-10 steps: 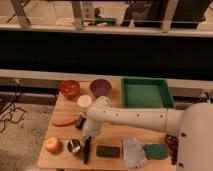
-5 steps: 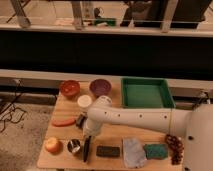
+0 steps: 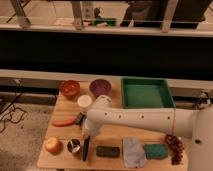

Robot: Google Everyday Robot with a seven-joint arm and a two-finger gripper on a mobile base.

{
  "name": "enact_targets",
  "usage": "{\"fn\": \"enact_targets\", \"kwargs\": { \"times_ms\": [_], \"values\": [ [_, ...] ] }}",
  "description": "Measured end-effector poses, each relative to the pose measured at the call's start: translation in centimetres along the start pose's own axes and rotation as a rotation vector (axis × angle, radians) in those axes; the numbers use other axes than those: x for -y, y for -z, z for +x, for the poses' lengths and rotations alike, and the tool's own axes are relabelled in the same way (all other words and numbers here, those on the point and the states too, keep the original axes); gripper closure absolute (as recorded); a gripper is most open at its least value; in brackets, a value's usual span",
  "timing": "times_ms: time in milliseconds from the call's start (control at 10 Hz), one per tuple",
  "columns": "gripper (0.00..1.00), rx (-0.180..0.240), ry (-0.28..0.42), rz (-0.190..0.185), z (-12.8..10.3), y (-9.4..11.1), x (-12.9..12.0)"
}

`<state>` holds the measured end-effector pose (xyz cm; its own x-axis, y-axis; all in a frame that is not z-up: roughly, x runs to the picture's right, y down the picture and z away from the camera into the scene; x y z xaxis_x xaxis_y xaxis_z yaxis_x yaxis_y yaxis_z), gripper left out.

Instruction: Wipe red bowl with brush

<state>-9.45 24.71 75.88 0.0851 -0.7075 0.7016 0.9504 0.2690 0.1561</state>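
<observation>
Where the white arm (image 3: 137, 120) crosses the counter (image 3: 62, 106), its wrist hides most of the pincer (image 3: 81, 120). Only a dark piece shows, just beside the carrot (image 3: 63, 122); open or closed, cannot tell.

Brush (image 3: 86, 148) shows near the front edge, below the wrist, close beside a metal cup (image 3: 74, 146). Its upper end is lost under the arm.

Red bowl (image 3: 70, 88) sits at the far left, next to the purple bowl (image 3: 100, 87), well apart from the brush.

Against a second ago: bowls and cup unmoved; arm and brush shifted only slightly.
</observation>
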Motion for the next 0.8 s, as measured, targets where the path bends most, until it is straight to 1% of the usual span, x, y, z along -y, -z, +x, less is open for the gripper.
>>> {"fn": "enact_targets", "kwargs": {
  "times_ms": [100, 200, 500, 600, 800],
  "values": [
    [0.81, -0.011, 0.005, 0.000, -0.2, 0.5, 0.2],
    [0.81, -0.028, 0.014, -0.001, -0.5, 1.4, 0.5],
    [0.81, -0.064, 0.023, -0.001, -0.9, 2.9, 0.7],
    [0.81, -0.081, 0.032, -0.001, -1.2, 3.6, 1.0],
    [0.81, -0.101, 0.046, 0.002, -1.6, 4.5, 1.6]
  ]
}}
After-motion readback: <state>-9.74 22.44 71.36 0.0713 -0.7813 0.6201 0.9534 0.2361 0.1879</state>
